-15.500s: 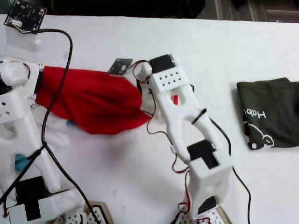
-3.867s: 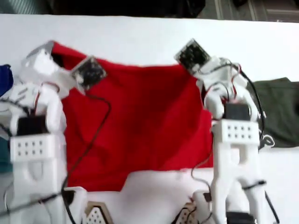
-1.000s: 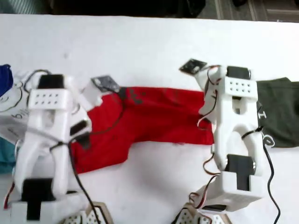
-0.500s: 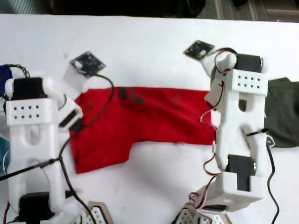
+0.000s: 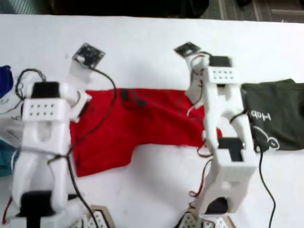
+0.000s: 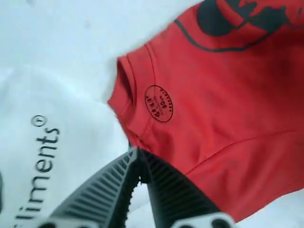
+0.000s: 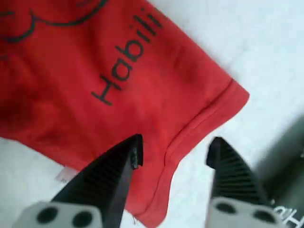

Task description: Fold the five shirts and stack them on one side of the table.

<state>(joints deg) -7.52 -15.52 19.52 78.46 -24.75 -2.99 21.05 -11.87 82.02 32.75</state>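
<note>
White tabletop [image 5: 142,42] all round, with the red shirt [image 5: 152,118] lying flat across the middle of the high view, between the two arms. It's a longish band, and one flap reaches down toward the lower left. A folded dark green shirt [image 5: 278,114] sits at the right edge, near the red one's right end. A white shirt [image 6: 52,123] with print is at the left, right up against the red shirt's collar end.

The left gripper [image 6: 137,159] is clenched, tips pressed together just at the red shirt's edge, and I can't see any cloth between them. The right gripper [image 7: 175,147] is released, jaws wide apart over the red shirt's hemmed corner.
</note>
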